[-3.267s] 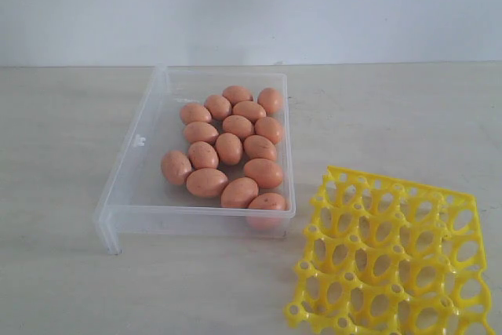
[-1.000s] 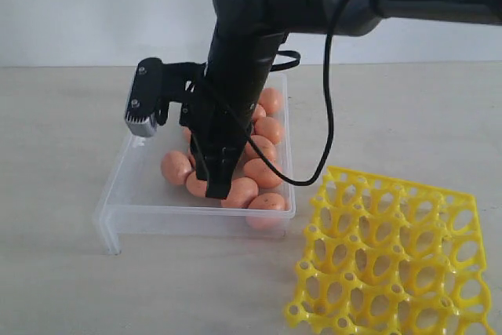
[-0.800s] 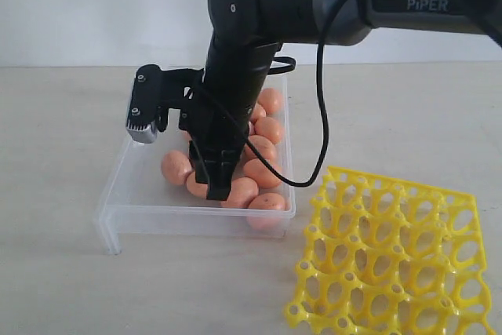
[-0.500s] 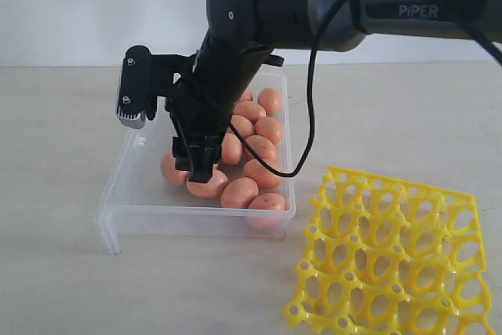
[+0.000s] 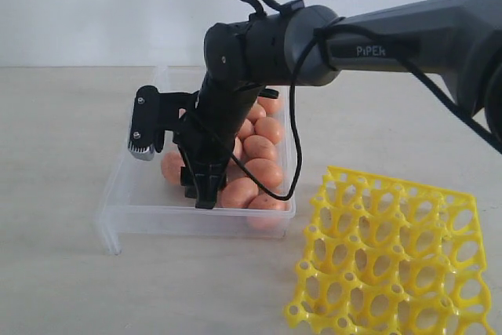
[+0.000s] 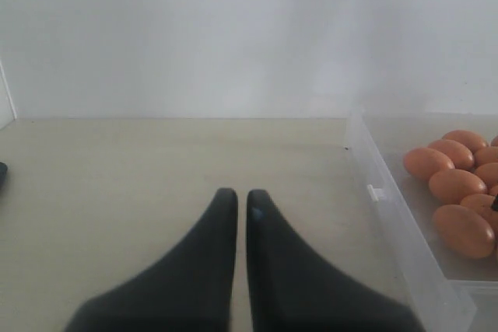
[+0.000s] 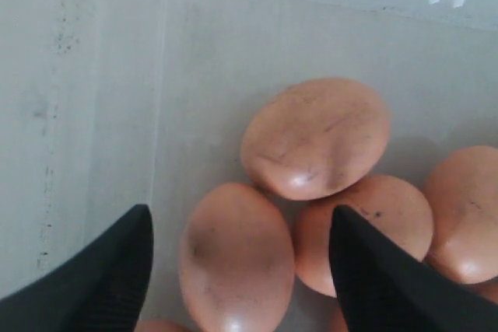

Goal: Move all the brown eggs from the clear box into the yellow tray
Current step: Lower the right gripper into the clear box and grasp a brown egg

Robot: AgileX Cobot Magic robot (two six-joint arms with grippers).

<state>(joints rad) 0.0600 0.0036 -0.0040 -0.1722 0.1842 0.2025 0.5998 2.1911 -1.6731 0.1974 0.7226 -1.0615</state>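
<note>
Right now my right tool (image 5: pixel 202 192) is down inside the clear box (image 5: pixel 118 194), at its near edge. The jaws are spread wide on either side of one of the brown eggs (image 7: pixel 237 258). The rest crowd the box's right half. The yellow tray (image 5: pixel 384 256) lies near-right of the box. My left tool (image 6: pixel 237 196), pinched narrow, hangs over the worktop (image 6: pixel 117 169) left of the box.

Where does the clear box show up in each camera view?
Exterior view: clear box left of centre, beside the yellow tray.
Left wrist view: one long wall and a corner, beside the left gripper.
Right wrist view: its floor fills the picture behind the right gripper.
Shared landmark: the brown eggs inside it.
</note>
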